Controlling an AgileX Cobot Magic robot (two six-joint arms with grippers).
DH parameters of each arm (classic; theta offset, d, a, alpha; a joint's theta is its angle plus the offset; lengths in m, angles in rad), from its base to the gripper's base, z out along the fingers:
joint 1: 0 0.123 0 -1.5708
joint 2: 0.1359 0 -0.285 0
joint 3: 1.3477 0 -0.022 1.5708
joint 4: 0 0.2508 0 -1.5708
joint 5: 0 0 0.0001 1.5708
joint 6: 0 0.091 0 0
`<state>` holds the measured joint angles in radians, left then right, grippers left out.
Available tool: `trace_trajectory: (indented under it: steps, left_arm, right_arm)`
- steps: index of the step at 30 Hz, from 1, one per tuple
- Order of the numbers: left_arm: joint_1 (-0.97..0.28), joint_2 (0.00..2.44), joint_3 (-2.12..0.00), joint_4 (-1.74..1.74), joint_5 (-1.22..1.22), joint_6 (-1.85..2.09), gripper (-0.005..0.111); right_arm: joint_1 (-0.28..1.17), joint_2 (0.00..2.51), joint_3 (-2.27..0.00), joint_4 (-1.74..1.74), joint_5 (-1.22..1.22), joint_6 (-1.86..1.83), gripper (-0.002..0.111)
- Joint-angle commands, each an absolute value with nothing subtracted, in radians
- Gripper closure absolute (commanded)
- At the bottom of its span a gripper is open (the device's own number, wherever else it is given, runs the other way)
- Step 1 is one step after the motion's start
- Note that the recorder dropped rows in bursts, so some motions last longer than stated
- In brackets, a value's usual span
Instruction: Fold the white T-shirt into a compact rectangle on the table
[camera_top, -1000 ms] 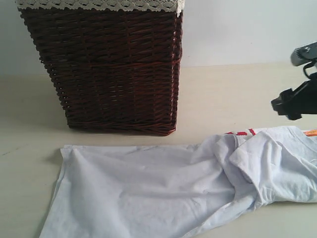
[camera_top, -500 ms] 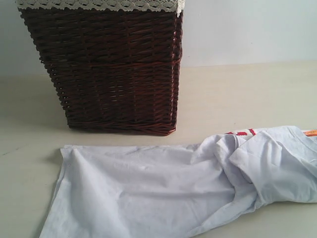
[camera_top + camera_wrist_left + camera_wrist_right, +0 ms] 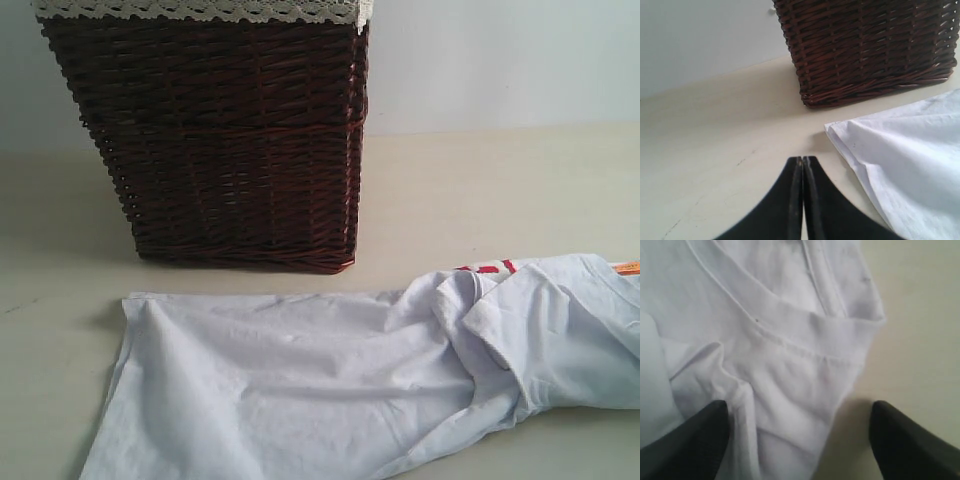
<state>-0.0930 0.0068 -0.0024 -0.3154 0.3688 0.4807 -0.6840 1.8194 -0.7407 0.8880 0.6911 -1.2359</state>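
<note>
Just past T-shirt (image 3: 905,165) hem, open table (image 3: 715,150)

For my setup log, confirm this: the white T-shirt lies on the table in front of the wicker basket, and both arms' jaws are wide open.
Not both: the left wrist view shows the left jaws shut; only the right jaws are wide open. The white T-shirt, table and wicker basket are as stated.
</note>
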Motion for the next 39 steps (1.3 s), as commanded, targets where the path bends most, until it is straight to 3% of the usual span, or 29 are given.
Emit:
trace_trajectory:
  steps: [1,8,13,24,28,32,39]
  left_arm:
    - [-0.091,0.000,0.000,-0.319,0.364,0.477,0.104]
    - [-0.091,0.000,0.000,-0.319,0.364,0.477,0.104]
    - [-0.091,0.000,0.000,-0.319,0.364,0.477,0.104]
    - [-0.091,0.000,0.000,-0.319,0.364,0.477,0.104]
    - [-0.091,0.000,0.000,-0.319,0.364,0.477,0.104]
    - [-0.091,0.000,0.000,-0.319,0.364,0.477,0.104]
    - [-0.091,0.000,0.000,-0.319,0.364,0.477,0.104]
  right_arm:
    - [-0.688,1.897,-0.766,0.958,0.733,-1.304,0.033]
    - [-0.688,1.921,-0.795,1.075,0.930,-1.421,0.037]
    - [-0.686,1.921,-0.795,0.991,0.934,-1.421,0.041]
    - [-0.686,1.919,-0.795,1.022,1.014,-1.519,0.108]
    - [-0.686,1.919,-0.795,1.048,1.121,-1.539,0.108]
    - [-0.717,1.919,-0.795,0.931,1.074,-1.470,0.108]
    - [-1.009,1.919,-0.799,0.850,0.920,-1.532,0.108]
